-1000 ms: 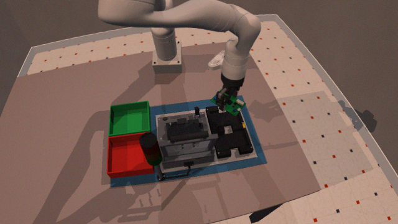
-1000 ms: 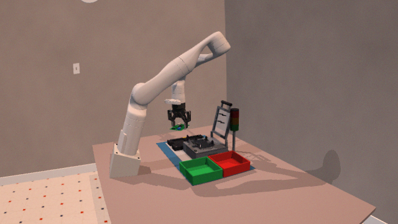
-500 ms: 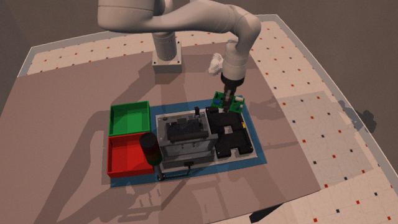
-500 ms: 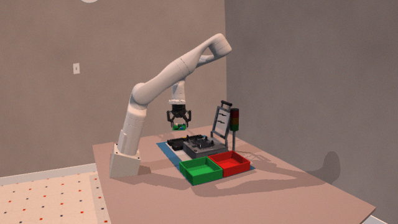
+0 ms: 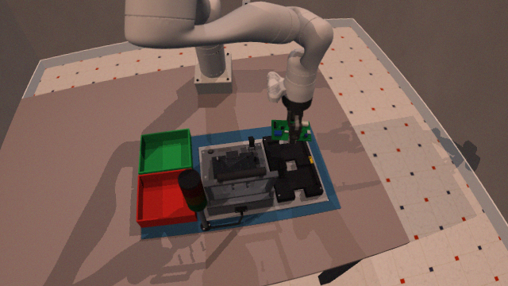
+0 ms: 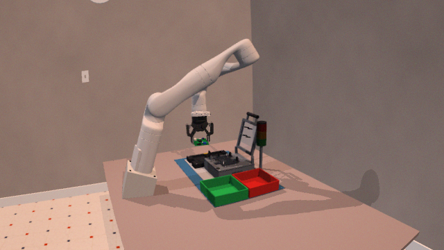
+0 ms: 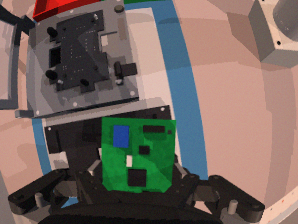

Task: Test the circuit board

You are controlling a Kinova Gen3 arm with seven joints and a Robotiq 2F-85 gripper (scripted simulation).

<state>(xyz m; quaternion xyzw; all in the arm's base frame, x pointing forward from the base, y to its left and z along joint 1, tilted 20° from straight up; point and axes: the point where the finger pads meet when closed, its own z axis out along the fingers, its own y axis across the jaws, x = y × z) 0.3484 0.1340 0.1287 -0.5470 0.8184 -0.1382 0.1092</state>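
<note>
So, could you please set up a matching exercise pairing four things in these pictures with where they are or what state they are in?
Things:
1. board
2. lid
3. green bin
4. tray

Places or states:
A. standing open
B. held in the end effector, above the table
C. beside the red bin
D. lying on the blue mat, beside the tester

Pairs: 1-B, 2-A, 3-C, 4-D

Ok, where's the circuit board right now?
The circuit board is held in the gripper, in the air above the far end of the black tray, beside the open tester in the top view.
</note>
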